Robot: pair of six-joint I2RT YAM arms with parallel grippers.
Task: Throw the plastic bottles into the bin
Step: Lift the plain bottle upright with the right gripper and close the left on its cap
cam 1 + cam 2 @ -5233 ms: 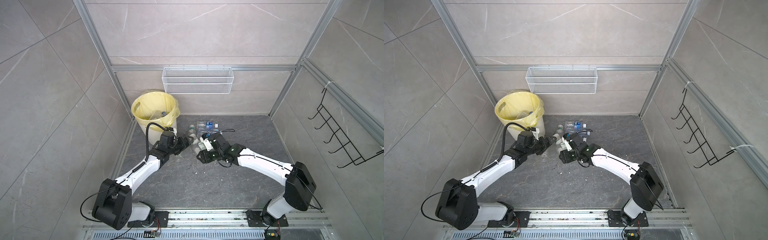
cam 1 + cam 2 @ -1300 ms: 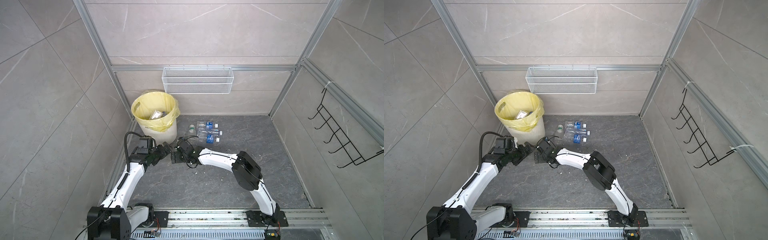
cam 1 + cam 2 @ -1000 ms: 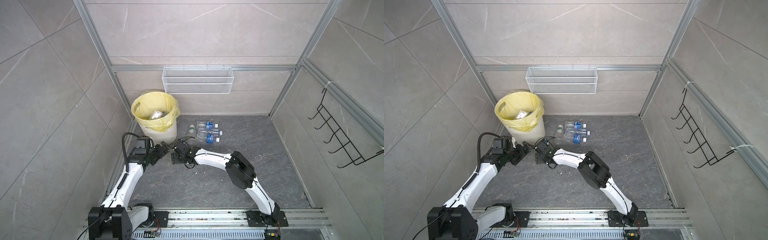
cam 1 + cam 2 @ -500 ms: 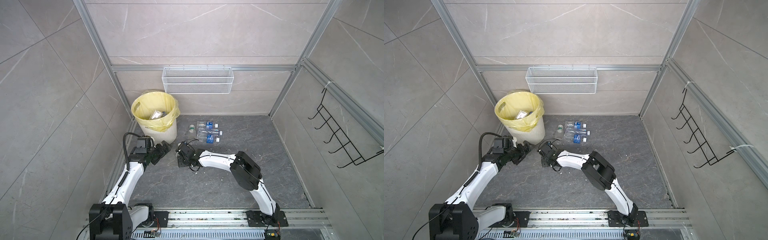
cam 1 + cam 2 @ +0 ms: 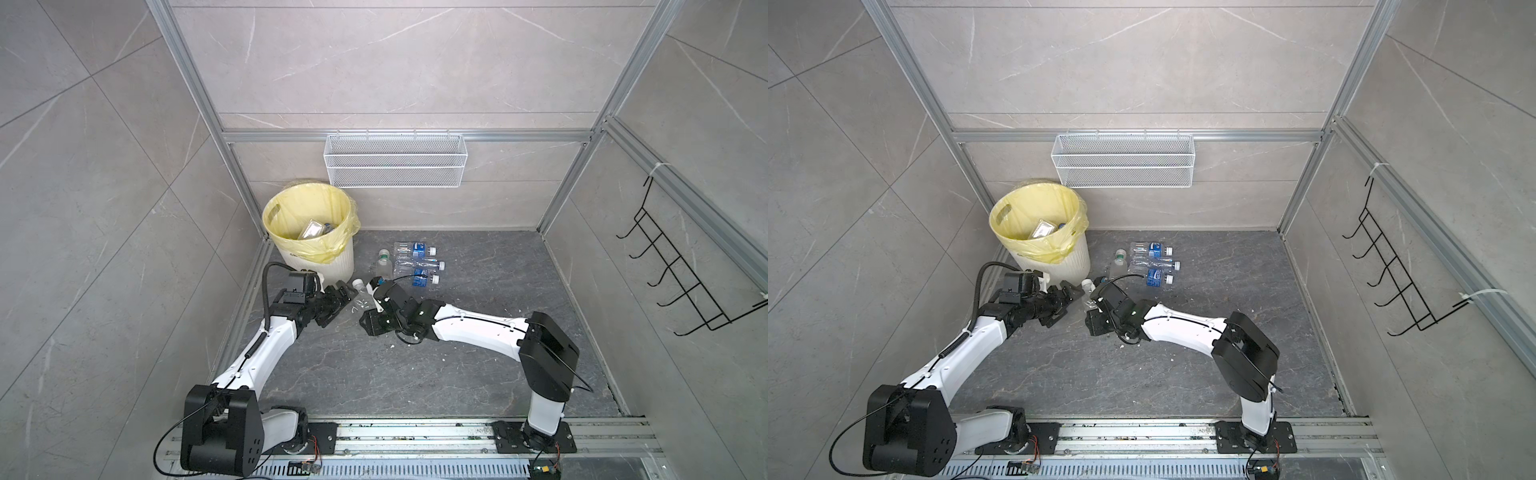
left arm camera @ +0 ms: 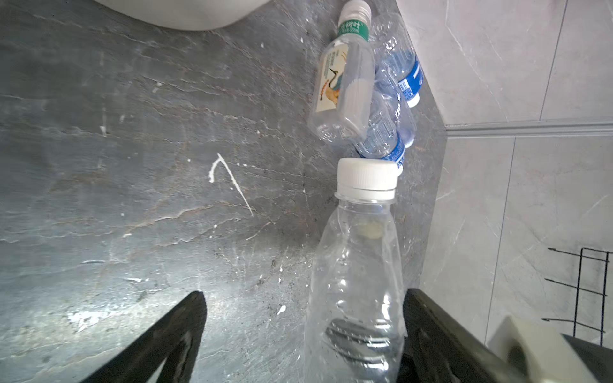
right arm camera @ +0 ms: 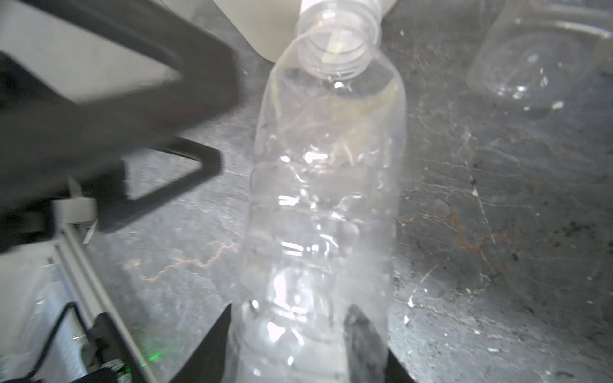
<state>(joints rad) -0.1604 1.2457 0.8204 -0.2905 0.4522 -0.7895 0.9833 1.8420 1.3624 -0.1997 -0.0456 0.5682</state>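
Right gripper: its two black jaws are pinching the base end of a clear, crumpled plastic bottle with a white cap, squeezing it in from both sides.
Left gripper: its jaws are standing wide apart around the same bottle. The body is lying between them, close against one black finger and well clear of the other, so this one is gripping nothing.
Held bottle: it is stretching from the right gripper toward the foot of the round cream-white ribbed plastic bin, cap end leading, and sitting just where the two grippers are meeting. Whether it is touching the dark grey stone-look floor I cannot tell.
Bin: lined with a translucent yellow bag, it is standing in the back left corner, with crushed clear plastic showing inside.
Loose bottles: four are lying on the floor just right of the bin, behind the grippers. One is a clear bottle with a green neck band and white cap. Touching it are three clear bottles, two with blue labels, lying side by side with caps pointing right.
Floor: it is carrying white scuffs and flecks.
Back wall: a white wire mesh basket is hanging above the loose bottles.
Right wall: a black wire hook rack is hanging there.
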